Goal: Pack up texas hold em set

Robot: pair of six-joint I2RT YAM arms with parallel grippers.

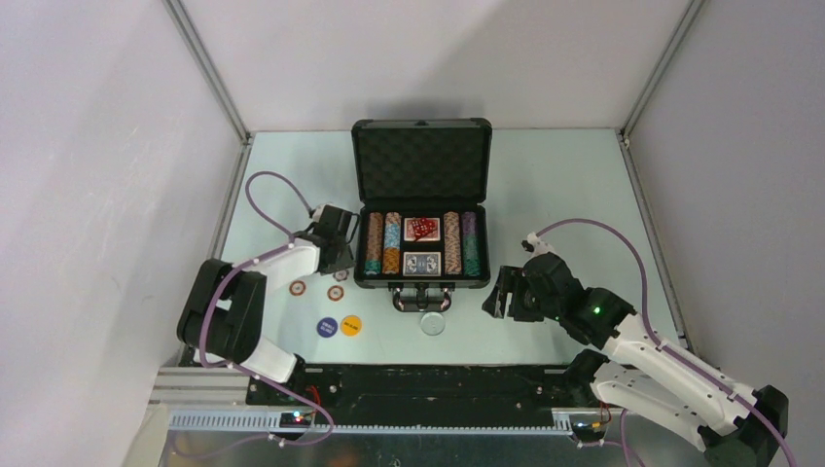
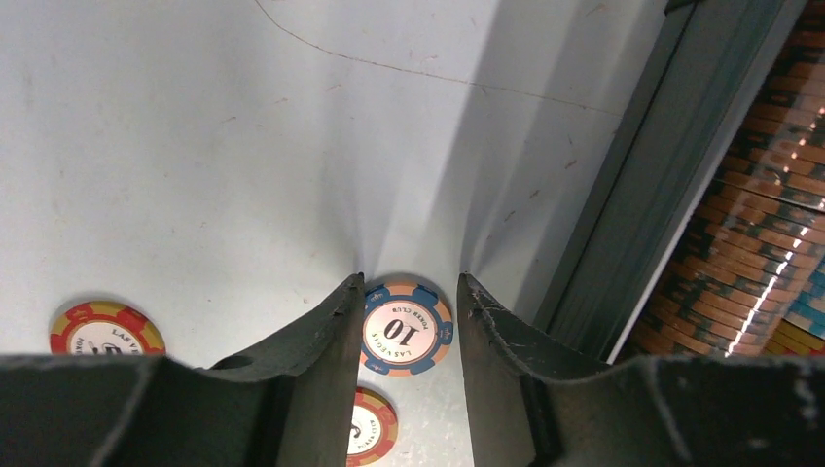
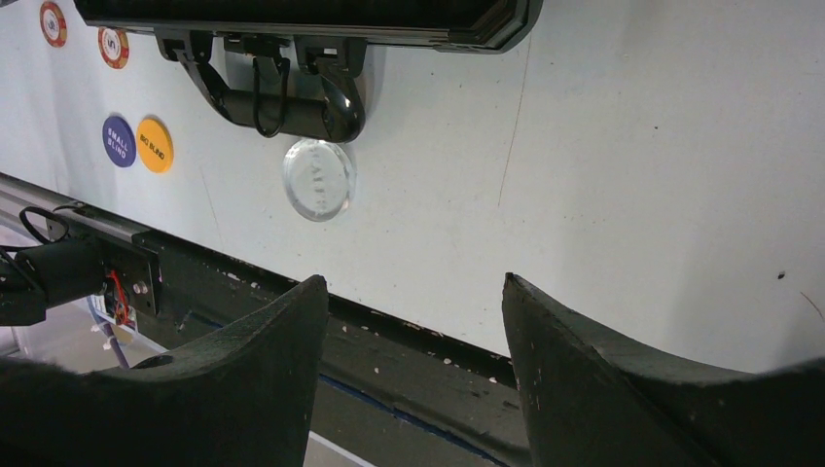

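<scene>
The black case (image 1: 421,204) stands open in the middle of the table (image 1: 574,185), its lid (image 1: 421,162) upright at the far side and lined with egg-crate foam, its handle (image 1: 421,299) on the near side. Inside the case, rows of striped chips (image 1: 382,243) fill the left and right compartments. Between them lie two card decks (image 1: 422,263), and red dice (image 1: 422,229) rest on the farther deck. Just near of the handle a clear round button (image 1: 432,323) lies flat on the table. Farther to the near left of the case, a blue button (image 1: 328,327) and a yellow button (image 1: 351,325) sit side by side. Two loose red-rimmed chips (image 1: 298,287) lie between those buttons and the case's left wall. The left gripper (image 2: 409,292) is low over the table just beside the case's left wall. Its jaws are partly closed, one finger on each side of a blue-and-pink chip marked 10 (image 2: 406,329), which lies flat on the table with the fingers close to its rim. The right gripper (image 3: 413,292) hovers off the case's near right corner, pointing past the handle. Its jaws are wide apart and nothing is between them.
</scene>
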